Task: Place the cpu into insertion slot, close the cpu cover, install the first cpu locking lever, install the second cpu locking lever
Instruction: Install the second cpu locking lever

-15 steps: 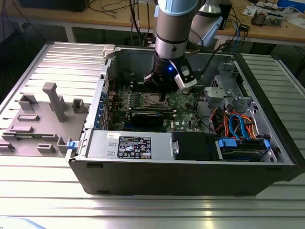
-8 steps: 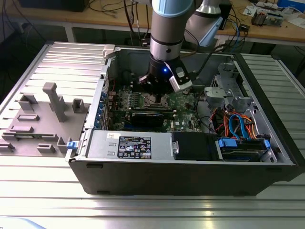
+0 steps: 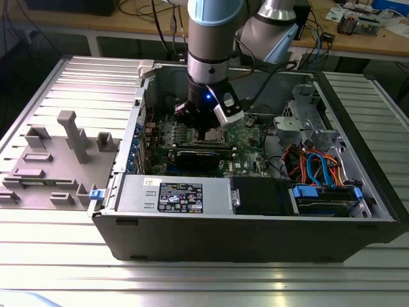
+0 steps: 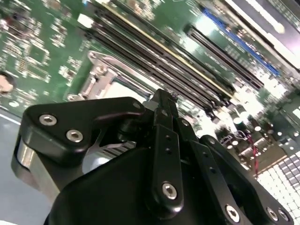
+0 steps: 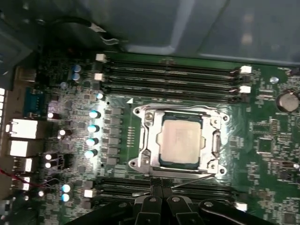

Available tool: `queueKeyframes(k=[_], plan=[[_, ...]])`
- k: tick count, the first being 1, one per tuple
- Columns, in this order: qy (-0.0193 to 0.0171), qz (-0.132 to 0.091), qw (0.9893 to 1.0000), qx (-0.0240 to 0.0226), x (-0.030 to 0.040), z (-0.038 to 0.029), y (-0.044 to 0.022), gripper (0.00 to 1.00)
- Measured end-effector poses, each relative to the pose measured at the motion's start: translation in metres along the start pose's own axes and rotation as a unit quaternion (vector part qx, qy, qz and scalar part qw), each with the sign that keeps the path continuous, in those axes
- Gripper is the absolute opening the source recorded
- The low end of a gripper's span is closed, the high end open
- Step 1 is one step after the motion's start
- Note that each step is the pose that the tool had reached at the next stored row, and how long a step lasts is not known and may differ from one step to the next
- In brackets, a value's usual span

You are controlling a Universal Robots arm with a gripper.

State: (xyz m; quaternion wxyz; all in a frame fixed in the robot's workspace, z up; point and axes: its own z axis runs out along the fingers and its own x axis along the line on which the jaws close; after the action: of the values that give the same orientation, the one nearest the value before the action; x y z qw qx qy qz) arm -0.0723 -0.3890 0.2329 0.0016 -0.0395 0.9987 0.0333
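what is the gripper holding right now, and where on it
Apparently nothing. The gripper has its fingers together just beside the edge of the cpu cover, which lies closed over the cpu. Any contact cannot be told.

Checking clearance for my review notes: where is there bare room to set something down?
Bare ribbed table in front of the computer case and right of it. Crowded: grey fixture blocks on the exterior view's left; around the insertion slot, memory slots and the gripper.

Silver-grey cpu [image 5: 180, 139] in covered insertion slot [image 5: 140, 140]

cpu [image 5: 180, 141] in insertion slot [image 5: 146, 140] — cpu cover [image 5: 216, 140] down over it, memory slots [image 5: 173, 77] flanking
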Motion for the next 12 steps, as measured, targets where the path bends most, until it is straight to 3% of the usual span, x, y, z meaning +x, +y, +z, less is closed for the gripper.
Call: queueKeyframes(k=[4,8,12], plan=[[0.0003,0.0,1.0,-0.0026,0.0057,0.004,-0.0013,0.11],[0.0019,0.0,1.0,-0.0059,0.007,0.0066,-0.0077,0.11],[0.0039,0.0,0.9999,-0.0135,0.0085,0.0092,-0.0113,0.11]])
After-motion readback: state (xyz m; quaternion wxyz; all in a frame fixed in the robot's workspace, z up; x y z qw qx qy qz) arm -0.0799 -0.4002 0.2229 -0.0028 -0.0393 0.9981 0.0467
